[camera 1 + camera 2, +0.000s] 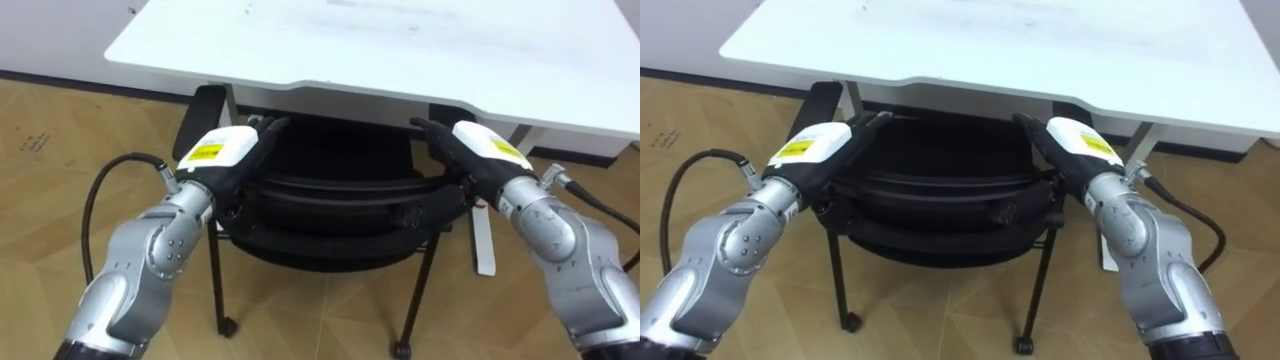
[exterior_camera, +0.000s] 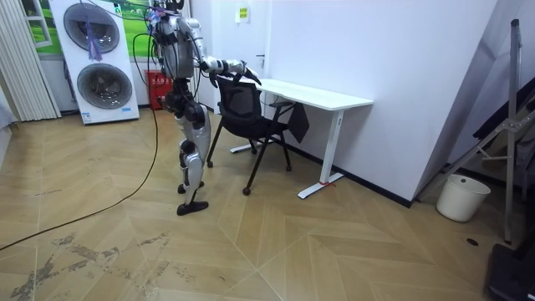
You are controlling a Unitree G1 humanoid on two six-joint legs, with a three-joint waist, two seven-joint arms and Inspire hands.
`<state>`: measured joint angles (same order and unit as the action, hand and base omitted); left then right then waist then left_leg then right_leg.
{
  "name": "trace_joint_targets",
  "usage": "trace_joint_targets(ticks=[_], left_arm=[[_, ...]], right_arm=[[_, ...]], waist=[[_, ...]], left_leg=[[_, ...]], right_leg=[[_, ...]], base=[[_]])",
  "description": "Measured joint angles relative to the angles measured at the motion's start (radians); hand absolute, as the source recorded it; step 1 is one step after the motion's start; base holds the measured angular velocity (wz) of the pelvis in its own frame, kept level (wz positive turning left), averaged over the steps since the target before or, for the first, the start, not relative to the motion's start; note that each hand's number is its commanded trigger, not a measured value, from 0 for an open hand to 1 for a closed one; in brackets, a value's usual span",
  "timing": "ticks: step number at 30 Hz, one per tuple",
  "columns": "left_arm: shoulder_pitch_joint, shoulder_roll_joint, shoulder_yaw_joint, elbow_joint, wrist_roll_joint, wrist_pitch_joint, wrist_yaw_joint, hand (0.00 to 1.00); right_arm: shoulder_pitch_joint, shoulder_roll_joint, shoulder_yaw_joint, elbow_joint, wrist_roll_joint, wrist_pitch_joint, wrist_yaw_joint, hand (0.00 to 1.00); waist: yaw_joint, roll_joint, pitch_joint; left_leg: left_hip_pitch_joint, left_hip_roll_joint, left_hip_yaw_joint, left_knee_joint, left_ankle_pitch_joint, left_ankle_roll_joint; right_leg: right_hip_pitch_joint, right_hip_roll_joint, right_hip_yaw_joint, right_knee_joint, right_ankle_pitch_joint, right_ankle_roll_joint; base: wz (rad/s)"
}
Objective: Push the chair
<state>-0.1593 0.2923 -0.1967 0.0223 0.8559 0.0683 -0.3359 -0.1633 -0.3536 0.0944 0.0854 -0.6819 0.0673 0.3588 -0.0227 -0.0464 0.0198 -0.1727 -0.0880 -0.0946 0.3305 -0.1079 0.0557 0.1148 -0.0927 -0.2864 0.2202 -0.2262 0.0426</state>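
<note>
Judging by how things lie, you are done with the push. Your left hand (image 1: 228, 150) and right hand (image 1: 482, 148) rest on the two upper corners of the black chair (image 1: 340, 215), one at each end of its backrest. The fingers (image 1: 268, 128) are laid out straight and forward over the top edge rather than curled round it, so neither hand grips anything. The chair sits directly ahead of and below both hands. Its seat is tucked beneath the front edge of the white desk (image 1: 400, 50), which lies just beyond your fingertips. The gap left looks small: the backrest stands short of the desk edge, but no more forward pressure is needed.
</note>
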Motion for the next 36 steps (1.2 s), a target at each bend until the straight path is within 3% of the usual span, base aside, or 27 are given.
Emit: trace_joint_targets(ticks=[8,17,19,22,24,27,29,30,32,34,36], left_arm=[[0.0,-0.003,0.0,0.0,0.0,0.014,0.0,0.0],[0.001,-0.014,0.003,0.0,-0.001,0.001,0.028,0.0],[0.0,-0.015,0.028,-0.003,-0.003,-0.017,0.03,0.0],[-0.001,-0.007,0.118,-0.03,-0.022,-0.041,0.047,0.0],[-0.002,0.015,0.141,-0.041,-0.045,-0.055,0.047,0.0],[-0.028,0.072,0.232,-0.11,-0.045,-0.122,0.085,0.0],[-0.075,0.136,0.38,-0.197,-0.049,-0.149,0.187,0.0],[-0.089,0.155,0.416,-0.217,-0.061,-0.152,0.216,0.0],[-0.11,0.233,0.561,-0.286,-0.126,-0.171,0.336,0.0],[-0.104,0.268,0.685,-0.302,-0.148,-0.2,0.429,0.0],[-0.075,0.279,0.786,-0.3,-0.15,-0.2,0.525,0.0]], right_arm=[[0.0,0.01,0.0,0.0,-0.023,0.0,-0.009,0.0],[0.0,0.011,-0.003,0.0,0.003,-0.002,-0.011,0.0],[-0.001,0.01,-0.014,0.0,0.016,-0.008,-0.011,0.0],[-0.001,0.005,-0.054,-0.02,0.036,-0.02,-0.011,0.0],[-0.001,-0.009,-0.083,-0.028,0.069,-0.046,-0.017,0.0],[-0.004,-0.052,-0.202,-0.085,0.107,-0.084,-0.082,0.0],[-0.027,-0.13,-0.331,-0.151,0.161,-0.115,-0.152,0.0],[-0.035,-0.151,-0.364,-0.165,0.184,-0.118,-0.172,0.0],[-0.037,-0.211,-0.486,-0.251,0.275,-0.123,-0.262,0.0],[-0.017,-0.216,-0.59,-0.316,0.297,-0.149,-0.337,0.0],[-0.008,-0.23,-0.657,-0.329,0.327,-0.168,-0.418,0.0]], waist=[[0.0,0.016,-0.0017],[0.0,0.017,-0.0022],[0.0,0.018,-0.0032],[0.0,0.022,-0.0057],[0.001,0.025,-0.0072],[0.012,0.03,-0.0087],[0.018,0.032,-0.0103],[0.019,0.032,-0.0104],[0.021,0.033,-0.012],[0.021,0.033,-0.0135],[0.013,0.036,-0.0145]], left_leg=[[0.004,0.002,0.008,0.006,-0.003,0.002],[0.008,0.004,0.009,0.005,-0.003,0.001],[0.008,0.005,0.01,0.007,-0.003,0.001],[0.013,0.006,0.014,0.006,-0.004,0.0],[0.013,0.007,0.016,0.009,-0.003,0.0],[0.011,0.008,0.016,0.01,-0.003,0.0],[0.012,0.007,0.016,0.005,-0.003,0.0],[0.015,0.005,0.016,0.001,-0.003,0.001],[0.033,0.0,0.019,-0.011,-0.007,0.004],[0.047,-0.004,0.021,-0.025,-0.009,0.004],[0.055,-0.006,0.024,-0.031,-0.01,0.003]], right_leg=[[0.001,0.0,0.012,0.002,0.001,0.001],[0.005,0.001,0.013,0.001,0.001,0.001],[0.005,0.003,0.017,0.0,0.001,0.001],[0.007,0.004,0.024,-0.003,0.002,0.003],[0.008,0.004,0.023,-0.003,0.002,0.002],[0.007,0.005,0.022,-0.003,0.003,0.003],[0.013,0.005,0.029,-0.018,0.007,0.006],[0.017,0.006,0.033,-0.021,0.007,0.006],[0.04,0.003,0.035,-0.048,0.009,0.009],[0.047,0.0,0.037,-0.06,0.009,0.011],[0.055,-0.002,0.039,-0.07,0.009,0.011]], base=[[-0.02],[0.0],[-0.03],[-0.06],[0.0],[0.01],[0.0],[0.0],[0.0],[-0.02],[-0.02]])
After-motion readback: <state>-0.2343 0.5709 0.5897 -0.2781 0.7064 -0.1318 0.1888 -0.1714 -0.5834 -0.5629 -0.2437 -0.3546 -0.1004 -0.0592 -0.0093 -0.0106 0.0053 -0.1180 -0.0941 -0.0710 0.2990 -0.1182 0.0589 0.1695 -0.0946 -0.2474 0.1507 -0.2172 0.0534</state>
